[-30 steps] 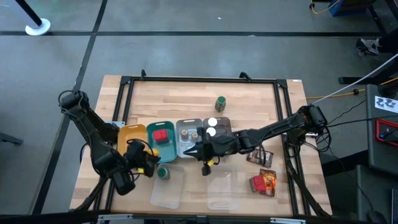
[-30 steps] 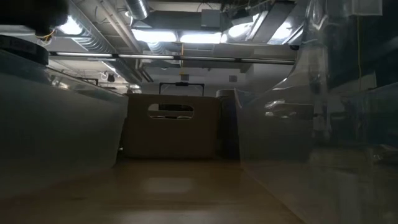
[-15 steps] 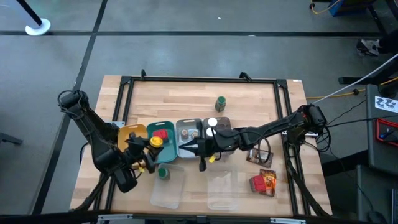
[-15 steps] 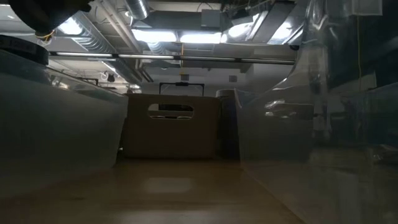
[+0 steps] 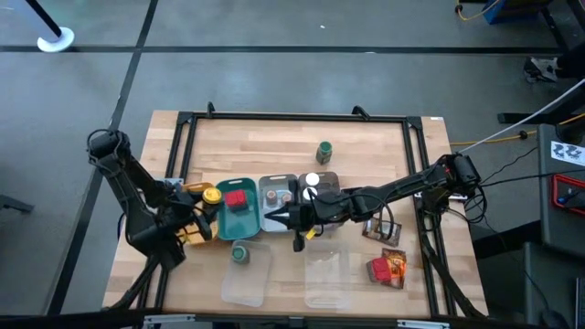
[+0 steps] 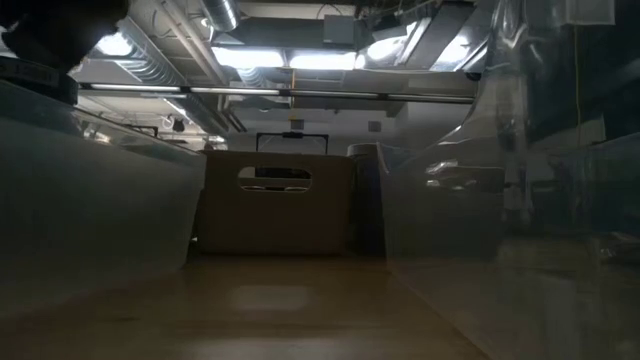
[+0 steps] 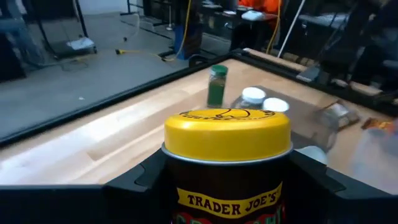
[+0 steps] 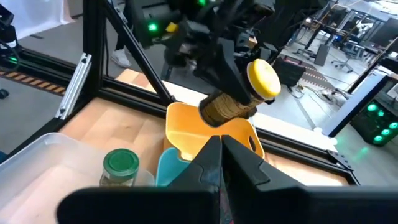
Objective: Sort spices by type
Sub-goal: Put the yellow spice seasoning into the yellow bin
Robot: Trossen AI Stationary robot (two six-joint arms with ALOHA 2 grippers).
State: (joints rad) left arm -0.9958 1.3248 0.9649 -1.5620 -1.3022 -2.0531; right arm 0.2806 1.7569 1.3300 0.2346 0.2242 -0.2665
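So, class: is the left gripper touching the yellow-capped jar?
Touching. In the left wrist view the left gripper has its dark fingers pressed against both sides of the yellow-capped jar, holding it up.

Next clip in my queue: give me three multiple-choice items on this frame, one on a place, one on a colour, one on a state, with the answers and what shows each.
1. Where does the lone green-capped jar stand in the high view?
A. on bare wood beyond the trays
B. inside the teal tray
C. on a clear lid

2. What colour is the cap of the jar that the left gripper holds?
A. white
B. yellow
C. brown

3. How is the right gripper?
A. open around a pouch
B. shut on a red box
C. shut, holding nothing

Answers:
1 A, since it stands alone on the table, apart from the trays.
2 B, since the left wrist view shows a yellow cap between that gripper's fingers.
3 C, since the right wrist view shows its fingers pressed together with nothing between them.
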